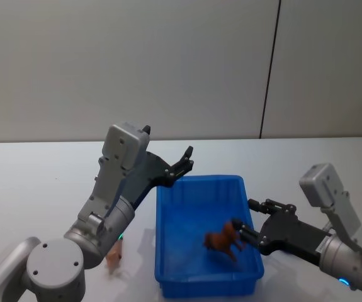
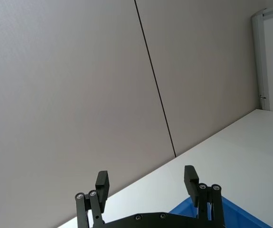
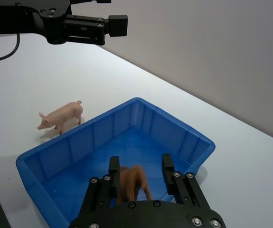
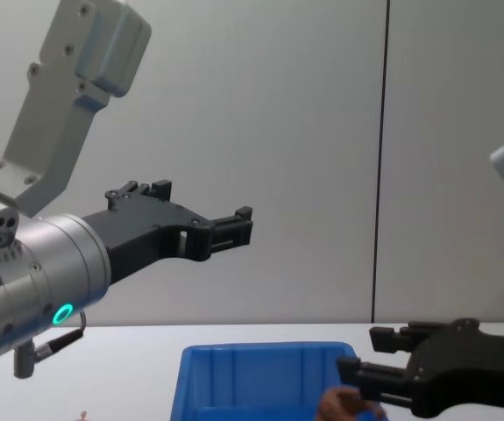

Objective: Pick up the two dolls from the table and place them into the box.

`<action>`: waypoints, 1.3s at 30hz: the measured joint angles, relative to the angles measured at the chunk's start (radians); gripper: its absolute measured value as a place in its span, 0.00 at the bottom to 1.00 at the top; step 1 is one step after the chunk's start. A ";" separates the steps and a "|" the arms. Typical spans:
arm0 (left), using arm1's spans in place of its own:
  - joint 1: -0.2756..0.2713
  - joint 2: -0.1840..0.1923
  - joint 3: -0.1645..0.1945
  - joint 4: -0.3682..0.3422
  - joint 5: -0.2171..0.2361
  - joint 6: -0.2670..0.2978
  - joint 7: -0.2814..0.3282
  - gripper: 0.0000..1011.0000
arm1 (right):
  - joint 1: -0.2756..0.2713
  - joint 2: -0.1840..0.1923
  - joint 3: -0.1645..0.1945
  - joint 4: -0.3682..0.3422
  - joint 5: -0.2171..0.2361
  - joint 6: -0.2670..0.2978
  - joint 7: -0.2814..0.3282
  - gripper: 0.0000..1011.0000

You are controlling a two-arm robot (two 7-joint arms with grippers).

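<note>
Robot w/ two arms is working at a white table (image 1: 36, 182). The blue box (image 1: 199, 180) is sitting at 6 o'clock in the head view.

R gripper (image 1: 247, 218) is reaching in from 4 o'clock, low over the box's 4 o'clock corner. Its jaws are standing apart, wider than the brown horse doll (image 1: 222, 241) btwn them, so it's looking open, not clamping. The horse is sitting inside the box walls, near the 4 o'clock corner, touching or just beside one fingertip; can't tell if it's resting on the box floor.

L gripper (image 1: 179, 165) is hanging high above the box's 11 o'clock corner, jaws wide open, holding nothing.

The pink pig doll (image 3: 60, 115) is standing upright on the table just outside the box, at its 9 o'clock, partly behind the L arm in the head view.

Risks, as judgement:
- Horse may be catching on a finger as the R arm is pulling out, getting dragged over the rim.
- L gripper is needing a long descent to the pig, which is close to the box wall. A finger may be striking the rim or shoving the box.
- The pig is small and may be tipping or skidding if the jaws are closing off-centre.
</note>
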 joint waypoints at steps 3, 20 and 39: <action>0.000 0.000 0.000 0.000 0.000 0.000 0.000 0.99 | 0.004 -0.003 -0.003 0.007 -0.008 0.001 0.000 0.60; 0.000 0.000 0.000 0.000 0.000 0.000 0.000 0.99 | 0.024 0.016 0.027 0.048 0.019 0.013 -0.055 0.99; 0.000 0.000 0.000 0.000 0.000 0.000 0.000 0.99 | 0.021 0.052 0.063 0.138 0.047 0.096 -0.103 0.99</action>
